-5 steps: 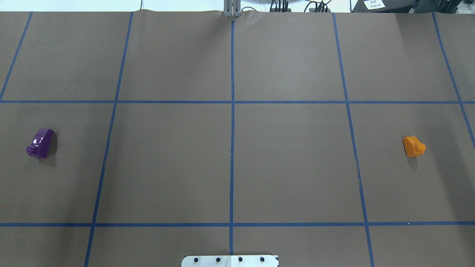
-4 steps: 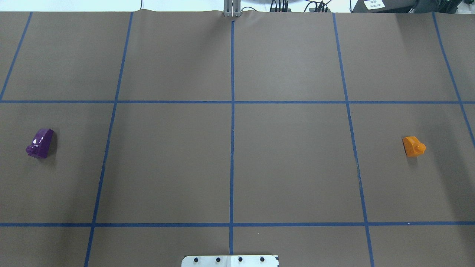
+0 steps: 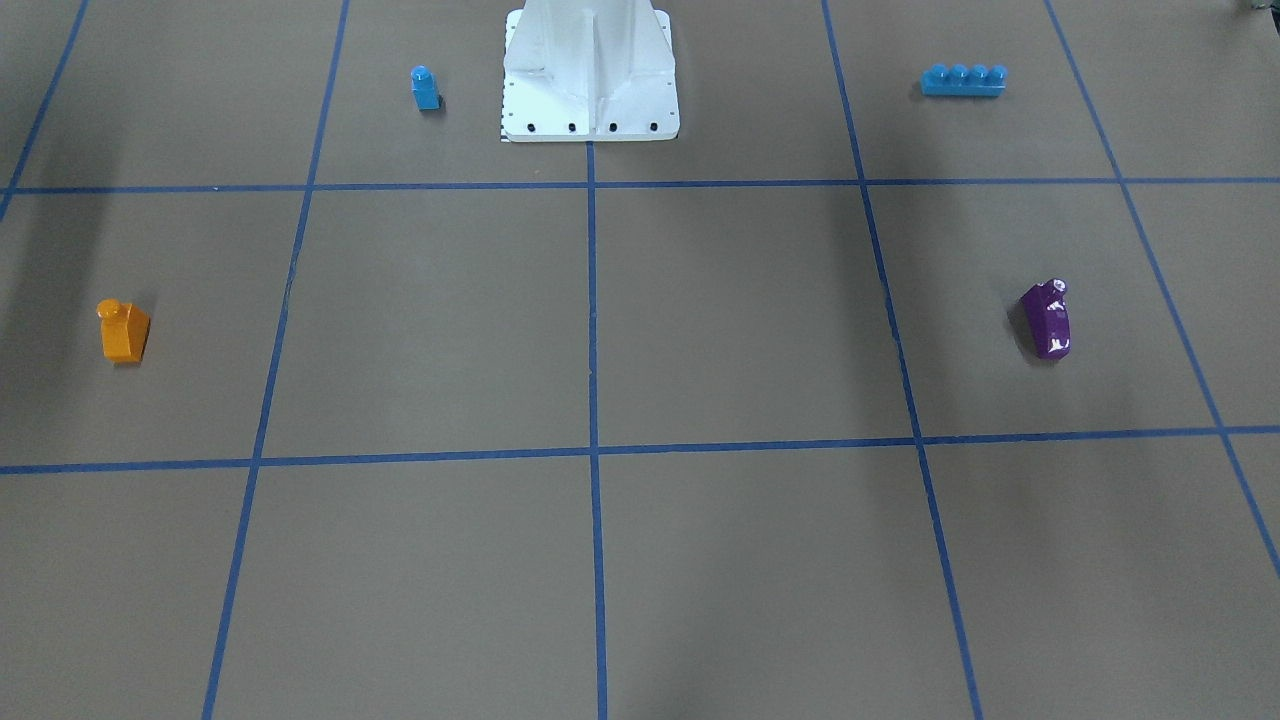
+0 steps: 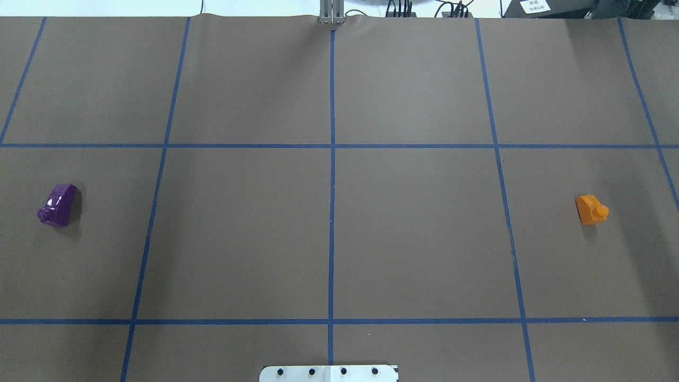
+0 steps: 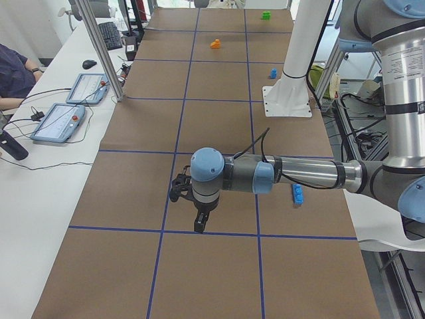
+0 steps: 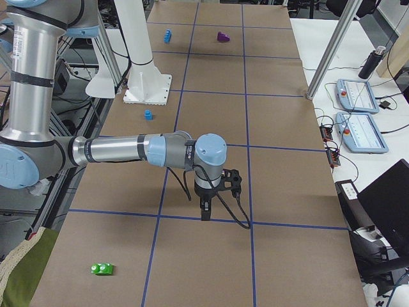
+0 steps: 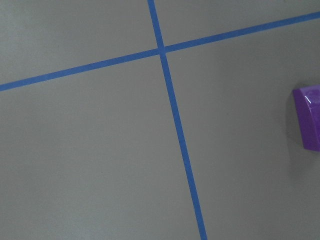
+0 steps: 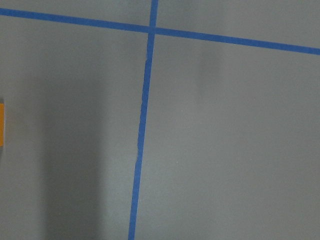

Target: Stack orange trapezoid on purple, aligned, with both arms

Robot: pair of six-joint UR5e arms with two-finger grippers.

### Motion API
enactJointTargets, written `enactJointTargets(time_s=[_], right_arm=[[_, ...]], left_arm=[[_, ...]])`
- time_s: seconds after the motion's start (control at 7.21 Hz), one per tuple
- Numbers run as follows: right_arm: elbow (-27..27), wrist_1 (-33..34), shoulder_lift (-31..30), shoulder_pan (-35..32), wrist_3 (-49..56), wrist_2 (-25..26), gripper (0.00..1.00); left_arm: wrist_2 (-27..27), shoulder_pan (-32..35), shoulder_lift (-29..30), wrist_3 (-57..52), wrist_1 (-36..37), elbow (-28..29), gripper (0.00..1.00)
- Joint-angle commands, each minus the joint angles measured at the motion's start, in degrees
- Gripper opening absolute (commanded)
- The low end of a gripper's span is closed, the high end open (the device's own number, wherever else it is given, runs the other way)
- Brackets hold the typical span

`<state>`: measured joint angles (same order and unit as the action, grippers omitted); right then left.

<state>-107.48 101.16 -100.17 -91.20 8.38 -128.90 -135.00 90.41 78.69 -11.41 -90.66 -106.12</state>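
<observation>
Orange plastic marks the piece to be lifted: the orange trapezoid (image 4: 590,210) is seen, stud-up as it appears, on the robot's right side of the bench (image 4: 414,233), well apart from the purple (image 4: 58,206), which is set on the far left side and turned slightly askew to the blue grid tape (image 4: 331,212); nothing is stacked yet. In the right wrist view only an orange sliver is caught at the left edge, so the brick is judged to lie off to that side of the right pincer (image 6: 204,214); the purple is cut by the right edge of the left wrist view, off to one side of the left pincer (image 5: 198,226). Each pincer is shown by a side camera alone; whether it is parted or closed cannot be told. The right arm (image 6: 121,150) is judged nearer the orange piece, the left arm (image 5: 305,174) nearer the purple; a sideways shift is called for before any descent.
</observation>
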Motion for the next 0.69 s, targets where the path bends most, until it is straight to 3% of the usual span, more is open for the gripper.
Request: enactJointTargets(time_s=[0.0,0.28,0.56], right_arm=[[0.2,0.1,2.3,0.3,0.0,0.3,1.0],[-0.8,0.0,3.0,0.3,0.1,-0.6,1.0],[-2.4,-0.5,4.9,1.1,0.1,-0.4,1.0]], left_arm=[[-0.1,-0.1,0.9,0.1,-2.6,-3.0,1.0],[-0.2,-0.2,2.9,0.2,-9.6,-1.8,1.0],[-0.6,-0.3,6.0,2.0,-11.6,0.6,1.0]])
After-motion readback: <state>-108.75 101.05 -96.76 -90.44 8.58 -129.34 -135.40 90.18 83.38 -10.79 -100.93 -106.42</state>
